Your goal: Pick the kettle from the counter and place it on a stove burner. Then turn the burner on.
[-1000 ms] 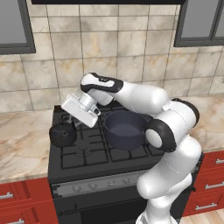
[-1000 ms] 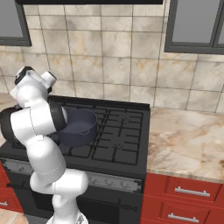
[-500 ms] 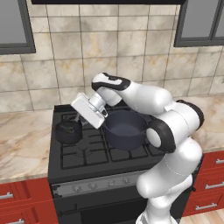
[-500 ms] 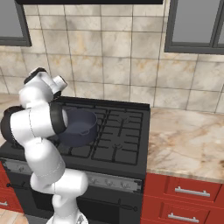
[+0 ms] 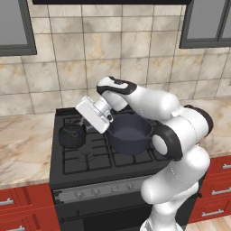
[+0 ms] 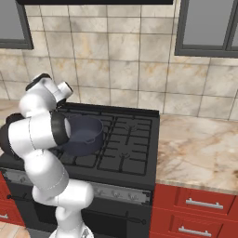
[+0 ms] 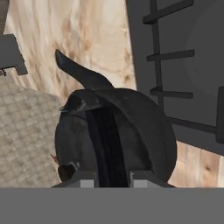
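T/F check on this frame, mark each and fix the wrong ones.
1. The kettle is over the left-front part of the stove. True.
2. The pot sits on the counter. False: it stands on the stove grates, right of the kettle in the left base view.
3. In the hand view the kettle's handle runs through the gripper. True.
4. The kettle is inside the pot. False: it is beside the pot, apart from it.

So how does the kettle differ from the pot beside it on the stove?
The kettle is smaller and squat, closed, with an arched handle; the pot is larger, open-topped and looks empty. The kettle is black and sits left-front; the pot is dark grey, nearer the middle. Both rest upright on the stove grates.
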